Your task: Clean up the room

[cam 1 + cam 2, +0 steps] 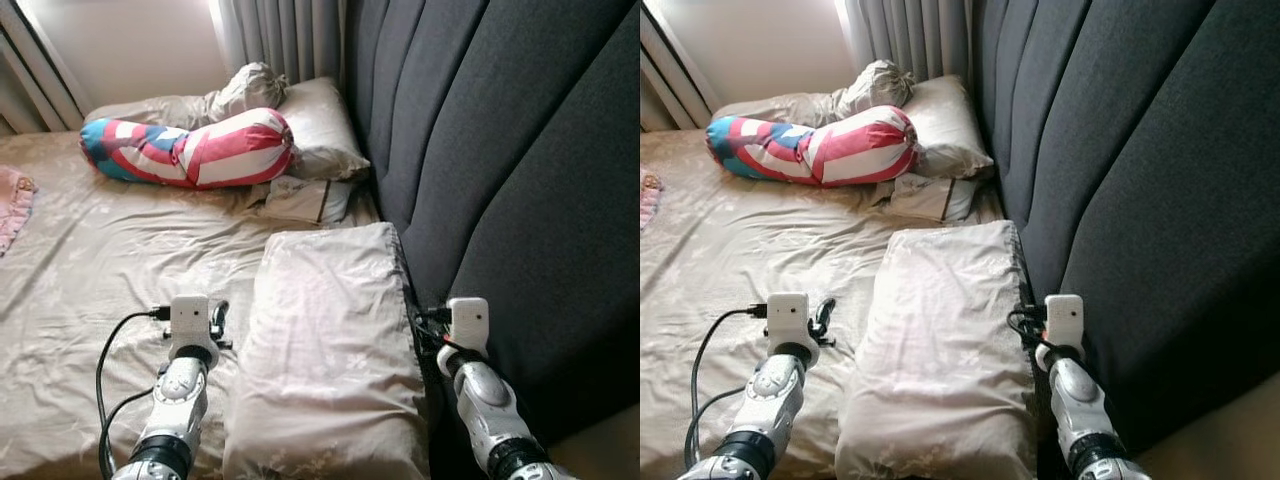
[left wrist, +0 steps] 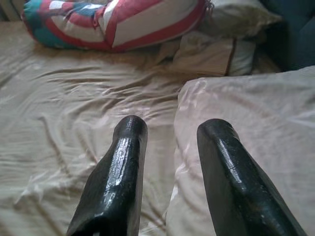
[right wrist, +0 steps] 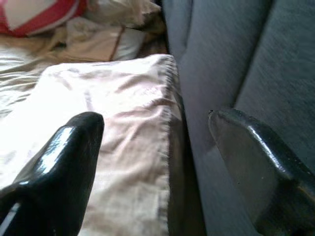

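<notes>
Nearest the camera, the left claw point(image 2: 170, 162) hangs low over the bed sheet point(image 1: 90, 260), its two black fingers point(image 2: 123, 162) apart with nothing between them, its tip just beside the left edge of the big pillow point(image 1: 330, 350). That pillow lies flat on the bed, lengthwise, its right edge just short of the dark padded headboard point(image 1: 500, 150). On the far side of it the right claw point(image 3: 157, 147) sits in the narrow gap between pillow and headboard, its fingers spread wide, one over the pillow's hemmed edge and the other against the upholstery, gripping nothing.

Farther up the bed, from the left: a bit of pink cloth point(image 1: 12, 200) at the edge of the bed, a striped red, white and blue bolster point(image 1: 190, 150) lying across, then a heap of smaller cream pillows point(image 1: 310, 130) tucked into the corner by the curtain point(image 1: 280, 35).

The big pillow looks soft, light and floppy; it would likely sag if lifted by one corner. Pinching a fold of the case on each long side, both claws together, seems the surest hold, since the smooth fabric may slip.
</notes>
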{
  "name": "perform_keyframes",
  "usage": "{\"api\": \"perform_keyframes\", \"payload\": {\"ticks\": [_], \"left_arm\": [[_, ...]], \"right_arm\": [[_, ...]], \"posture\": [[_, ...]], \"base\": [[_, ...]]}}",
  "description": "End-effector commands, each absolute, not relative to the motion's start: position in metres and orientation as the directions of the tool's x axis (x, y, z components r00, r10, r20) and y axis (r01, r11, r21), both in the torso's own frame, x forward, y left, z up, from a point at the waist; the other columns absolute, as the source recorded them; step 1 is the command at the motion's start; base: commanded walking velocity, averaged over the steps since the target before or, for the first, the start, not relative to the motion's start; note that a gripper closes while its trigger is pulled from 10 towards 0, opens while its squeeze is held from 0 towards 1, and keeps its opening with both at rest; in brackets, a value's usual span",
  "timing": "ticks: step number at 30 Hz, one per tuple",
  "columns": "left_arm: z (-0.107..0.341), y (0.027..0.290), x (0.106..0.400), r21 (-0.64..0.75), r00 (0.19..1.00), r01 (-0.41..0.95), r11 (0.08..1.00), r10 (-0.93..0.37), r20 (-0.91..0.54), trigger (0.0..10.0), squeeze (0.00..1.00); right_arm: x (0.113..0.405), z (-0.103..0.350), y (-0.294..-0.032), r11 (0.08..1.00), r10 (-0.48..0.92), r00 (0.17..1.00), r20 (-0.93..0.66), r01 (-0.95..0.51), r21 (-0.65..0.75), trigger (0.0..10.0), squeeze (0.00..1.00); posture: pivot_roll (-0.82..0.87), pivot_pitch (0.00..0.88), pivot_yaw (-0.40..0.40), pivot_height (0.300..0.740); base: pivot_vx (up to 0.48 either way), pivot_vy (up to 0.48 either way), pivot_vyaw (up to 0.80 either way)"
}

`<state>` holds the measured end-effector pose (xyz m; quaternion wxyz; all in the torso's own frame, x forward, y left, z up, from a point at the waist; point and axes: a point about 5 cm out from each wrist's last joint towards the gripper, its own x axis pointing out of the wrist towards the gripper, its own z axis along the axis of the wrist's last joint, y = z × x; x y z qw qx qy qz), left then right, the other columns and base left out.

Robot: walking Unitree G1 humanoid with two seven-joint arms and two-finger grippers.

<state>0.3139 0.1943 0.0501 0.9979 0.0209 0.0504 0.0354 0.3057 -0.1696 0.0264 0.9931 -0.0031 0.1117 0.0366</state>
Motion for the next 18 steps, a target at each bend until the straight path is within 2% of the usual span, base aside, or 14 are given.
{"api": "perform_keyframes", "payload": {"ticks": [1,4,18], "left_arm": [[0.054,0.196,0.315,0.047,0.994,-0.067,0.997,0.07,-0.079,10.0,0.0],[0.05,0.194,0.313,0.052,0.994,-0.054,0.997,0.058,-0.089,10.0,0.0],[0.053,0.19,0.313,0.053,0.997,-0.026,0.998,0.03,-0.075,10.0,0.0]], "right_arm": [[0.305,0.026,-0.162,0.994,0.104,0.971,-0.214,-0.107,-0.006,10.0,0.0],[0.301,0.022,-0.159,0.994,0.104,0.969,-0.223,-0.107,0.003,10.0,0.0],[0.296,0.015,-0.16,0.997,0.081,0.965,-0.249,-0.079,0.019,10.0,0.0]], "posture": [[-0.13,0.0,0.0,0.74],[-0.14,0.0,0.005,0.74],[-0.14,0.0,0.015,0.74]], "base": [[0.0,0.0,0.8],[0.0,0.0,0.73],[0.0,0.0,0.0]]}}
